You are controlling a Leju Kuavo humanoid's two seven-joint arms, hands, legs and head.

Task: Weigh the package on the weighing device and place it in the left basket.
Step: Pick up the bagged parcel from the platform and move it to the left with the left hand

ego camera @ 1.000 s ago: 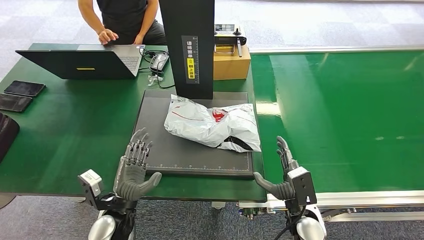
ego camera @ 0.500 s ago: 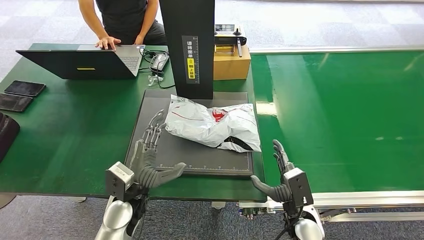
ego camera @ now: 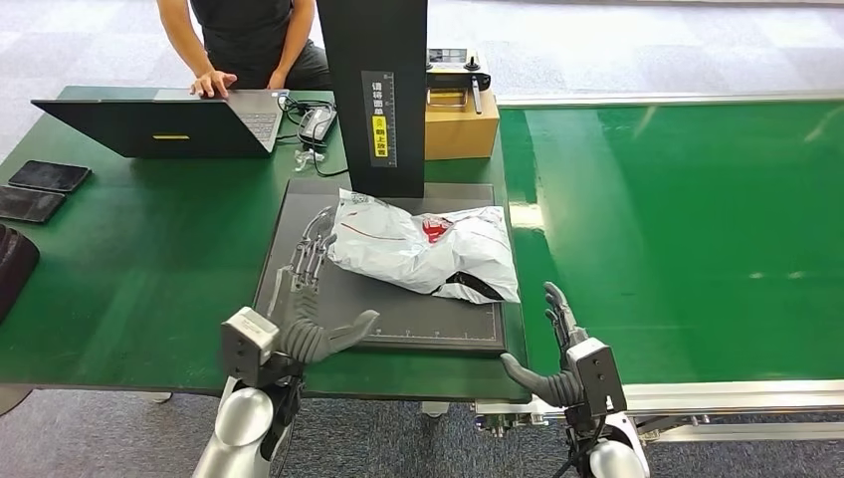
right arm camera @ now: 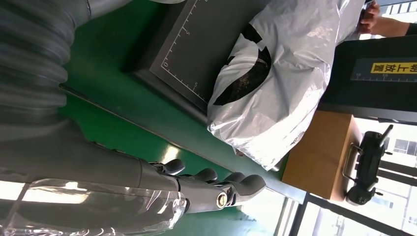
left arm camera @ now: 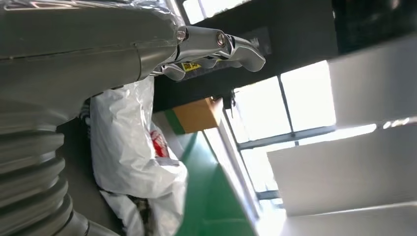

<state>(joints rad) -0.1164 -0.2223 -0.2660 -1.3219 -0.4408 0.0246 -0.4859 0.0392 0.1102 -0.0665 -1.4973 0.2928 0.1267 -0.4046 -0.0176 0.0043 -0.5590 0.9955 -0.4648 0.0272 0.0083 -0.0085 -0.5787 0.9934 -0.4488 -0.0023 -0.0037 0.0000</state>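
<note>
Package (ego camera: 423, 250) unmoved; left hand (ego camera: 304, 299) crept nearer

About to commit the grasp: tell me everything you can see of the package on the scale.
The package is a soft, crumpled white plastic mailer bag with a red mark on top and a black patch at its near right corner. It lies flat on the dark scale platform, toward the back right, just in front of the black upright column. The left hand reaches along its left edge, fingers spread; contact cannot be told.

Left robot hand (ego camera: 304, 299) advanced over scale platform (ego camera: 398, 309), fingertips now beside package (ego camera: 423, 249); right robot hand (ego camera: 562, 349) lowered slightly.
</note>
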